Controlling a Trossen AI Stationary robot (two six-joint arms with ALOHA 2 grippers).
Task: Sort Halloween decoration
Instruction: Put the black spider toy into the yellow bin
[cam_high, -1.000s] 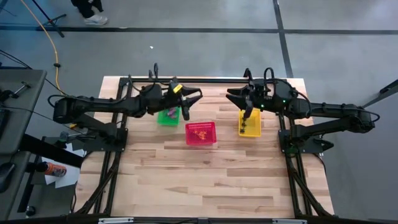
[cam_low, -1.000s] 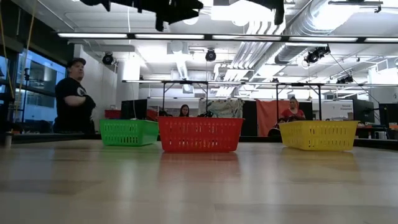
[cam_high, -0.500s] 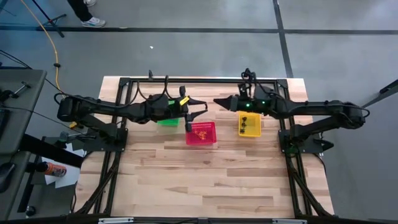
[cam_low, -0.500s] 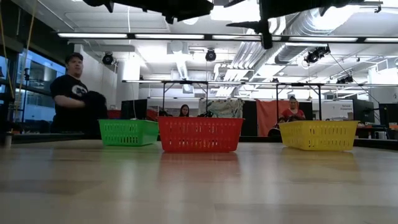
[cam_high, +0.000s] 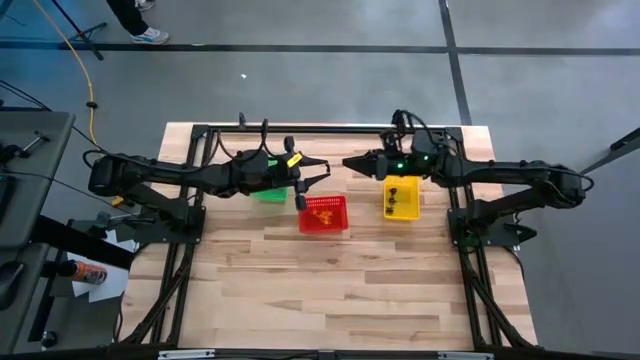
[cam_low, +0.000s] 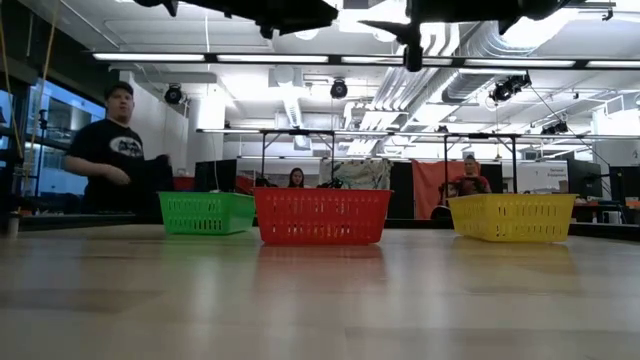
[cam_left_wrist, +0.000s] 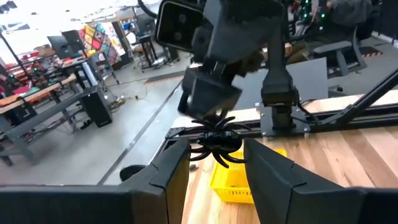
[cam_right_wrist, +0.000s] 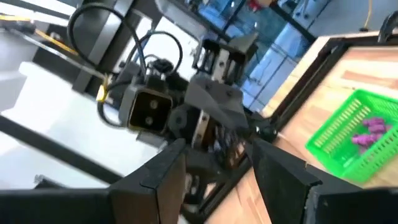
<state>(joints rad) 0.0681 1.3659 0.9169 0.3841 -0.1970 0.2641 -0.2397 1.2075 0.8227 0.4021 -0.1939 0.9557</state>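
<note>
Both arms now swung inward above red basket; left pincer clasping black spider, right pincer partly open.

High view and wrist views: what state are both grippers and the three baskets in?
Left gripper: jaws shut on a black plastic spider trinket.
Right gripper: facing it, jaws open, empty.
Green plastic mesh basket: upright, holds purple trinkets.
Red plastic mesh basket: upright, holds orange trinkets.
Yellow plastic mesh basket: upright, holds dark trinkets.
</note>
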